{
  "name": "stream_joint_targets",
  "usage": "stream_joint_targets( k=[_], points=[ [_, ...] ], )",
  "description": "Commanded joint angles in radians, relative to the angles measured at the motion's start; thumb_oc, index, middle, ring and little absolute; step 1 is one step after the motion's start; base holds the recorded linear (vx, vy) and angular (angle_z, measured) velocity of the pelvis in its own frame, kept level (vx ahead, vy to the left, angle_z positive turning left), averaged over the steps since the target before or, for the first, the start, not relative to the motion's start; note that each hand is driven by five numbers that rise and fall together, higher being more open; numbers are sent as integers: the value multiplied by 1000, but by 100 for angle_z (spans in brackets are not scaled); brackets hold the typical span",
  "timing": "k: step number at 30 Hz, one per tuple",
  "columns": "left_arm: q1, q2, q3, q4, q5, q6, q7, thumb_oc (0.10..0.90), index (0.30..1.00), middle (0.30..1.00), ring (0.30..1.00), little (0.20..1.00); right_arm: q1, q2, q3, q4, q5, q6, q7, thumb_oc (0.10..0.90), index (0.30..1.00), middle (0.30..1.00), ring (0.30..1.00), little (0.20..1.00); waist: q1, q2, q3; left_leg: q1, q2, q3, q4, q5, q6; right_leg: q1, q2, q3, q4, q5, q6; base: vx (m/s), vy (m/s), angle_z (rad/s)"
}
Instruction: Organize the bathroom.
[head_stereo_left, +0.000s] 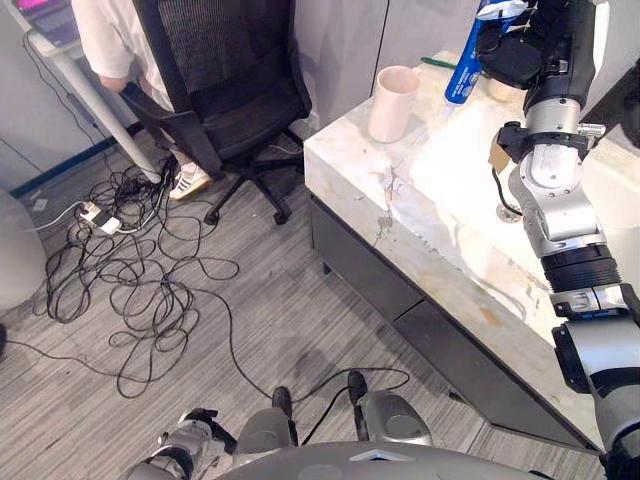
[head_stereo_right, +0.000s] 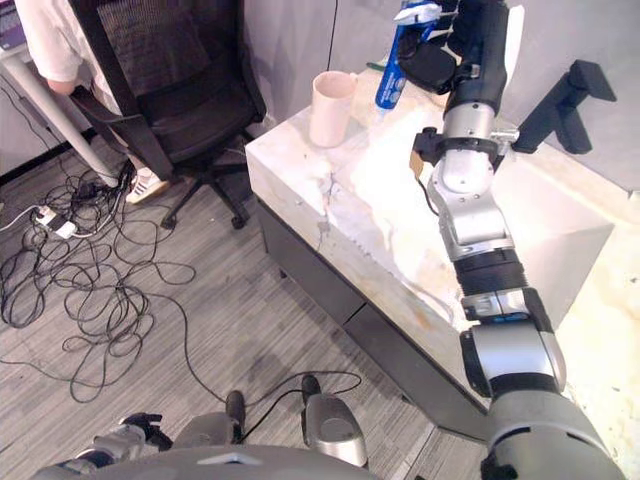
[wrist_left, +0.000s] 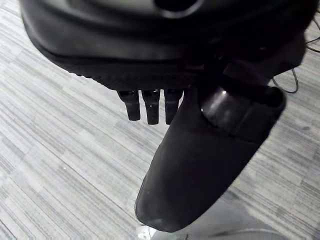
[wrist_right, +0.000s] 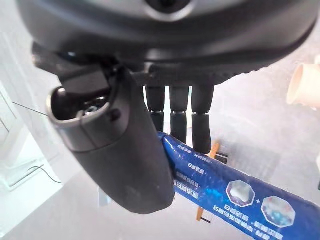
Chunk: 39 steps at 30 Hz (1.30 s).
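Observation:
My right hand (head_stereo_left: 515, 55) is raised over the far end of the marble counter (head_stereo_left: 440, 200), shut on a blue toothpaste tube (head_stereo_left: 466, 70). The tube hangs slanted, its lower end above the counter just right of a pale pink cup (head_stereo_left: 393, 103). In the right wrist view the thumb (wrist_right: 125, 160) and fingers pinch the tube (wrist_right: 235, 192), and the cup (wrist_right: 305, 85) shows at the edge. My left hand (head_stereo_left: 185, 442) hangs low over the floor at the lower left. Its fingers (wrist_left: 150, 105) are relaxed and hold nothing.
A black faucet (head_stereo_right: 560, 100) stands behind a sink basin (head_stereo_right: 560, 230) at the right of the counter. A black office chair (head_stereo_left: 225, 80) with a seated person (head_stereo_left: 110, 40) stands to the left. Tangled cables (head_stereo_left: 130, 270) and a power strip (head_stereo_left: 100, 218) lie on the floor.

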Motion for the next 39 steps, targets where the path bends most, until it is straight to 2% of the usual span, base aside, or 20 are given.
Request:
stream_joint_targets(
  k=[1, 11, 17, 31, 33, 39],
  points=[
    [46, 51, 16, 38, -16, 8, 51, 800, 900, 900, 900, 900, -82, -65, -110, -100, -56, -128, -43, 400, 300, 300, 300, 300, 7, -62, -121, -24, 35, 22, 90, 7, 27, 15, -11, 35, -46, 60, 25, 89, -65, 9],
    [71, 54, 4, 33, -33, -2, 50, 800, 900, 900, 900, 900, -97, -68, -83, -20, -113, -120, -88, 400, 300, 300, 300, 300, 18, -52, -130, -8, 58, 0, 55, 37, 9, 37, 0, 18, -57, 50, 10, 54, -42, 12],
    [79, 61, 6, 29, -34, -9, 43, 800, 900, 900, 900, 900, -117, -80, -72, 15, -98, -119, -93, 400, 300, 300, 300, 300, 19, -43, -135, 5, 65, -6, 31, 49, 1, 46, 2, 19, -70, 50, 10, 24, -32, 9],
    [76, 54, 6, 20, -16, -10, 33, 800, 900, 900, 900, 900, -121, -81, -49, 18, -107, -119, -92, 400, 300, 300, 300, 300, -1, -33, -148, 25, 71, 17, 23, 49, -10, 60, 0, 25, -92, 57, 10, -3, -6, 0],
    [79, 55, 11, 23, 4, -45, 23, 800, 900, 900, 900, 900, -123, -80, -41, 17, -111, -117, -85, 400, 300, 300, 300, 300, -6, -31, -153, 33, 71, 25, 13, 48, -11, 63, -1, 28, -100, 60, 12, -39, 24, -8],
    [81, 51, 13, 12, 5, -85, -9, 800, 900, 900, 900, 900, -114, -76, -42, 2, -111, -109, -63, 400, 300, 300, 300, 300, -11, -30, -159, 43, 72, 40, 7, 47, -11, 66, -1, 33, -104, 61, 13, -10, 12, -6]
  ],
)
